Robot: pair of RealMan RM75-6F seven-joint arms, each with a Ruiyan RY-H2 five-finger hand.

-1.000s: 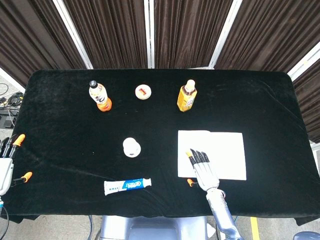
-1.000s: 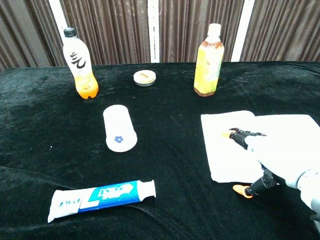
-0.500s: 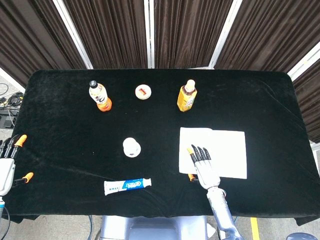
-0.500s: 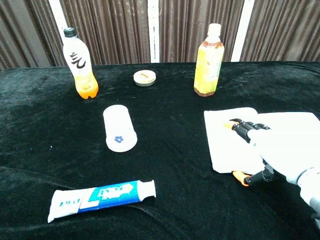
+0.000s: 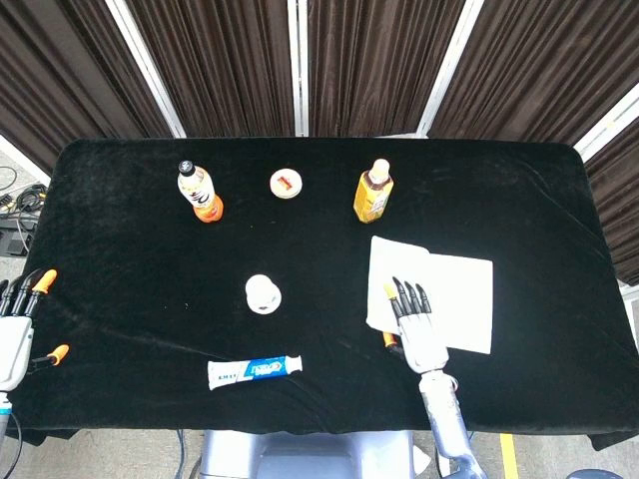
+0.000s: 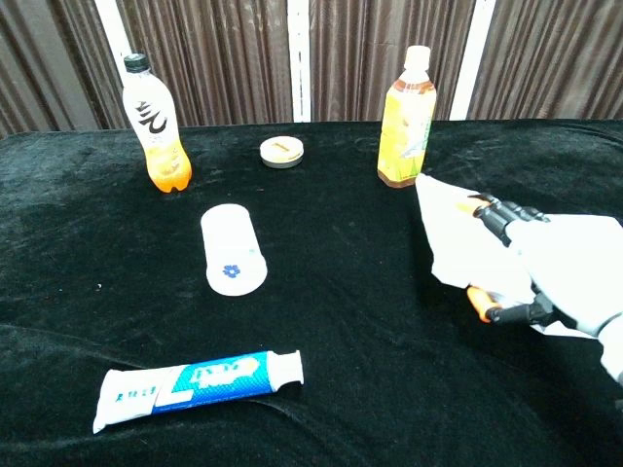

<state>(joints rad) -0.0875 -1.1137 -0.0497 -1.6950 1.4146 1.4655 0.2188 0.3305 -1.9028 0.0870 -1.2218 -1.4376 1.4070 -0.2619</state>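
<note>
An open white book lies on the right half of the black-draped table (image 5: 130, 259), its left edge lifted off the surface and folding up toward the yellow tea bottle (image 5: 373, 192). The right hand (image 5: 417, 324) holds that raised edge: in the chest view its fingers (image 6: 496, 216) stretch straight along the top of the book while the orange-tipped thumb (image 6: 482, 300) sits beneath the edge, so the book is pinched between them. The forearm reaches in from the near table edge, palm down, fingers pointing away from the robot.

The left hand (image 5: 14, 329) hangs off the table's left end, well apart from everything, fingers extended and spread with nothing in them.

An orange drink bottle (image 5: 200, 192) stands upright at the back left, the tea bottle upright at the back centre. A toothpaste tube (image 5: 255, 370) lies flat near the front edge. A white cup (image 5: 263, 293) stands upright mid-table. A small round tin (image 5: 286, 183) sits between the two bottles.
</note>
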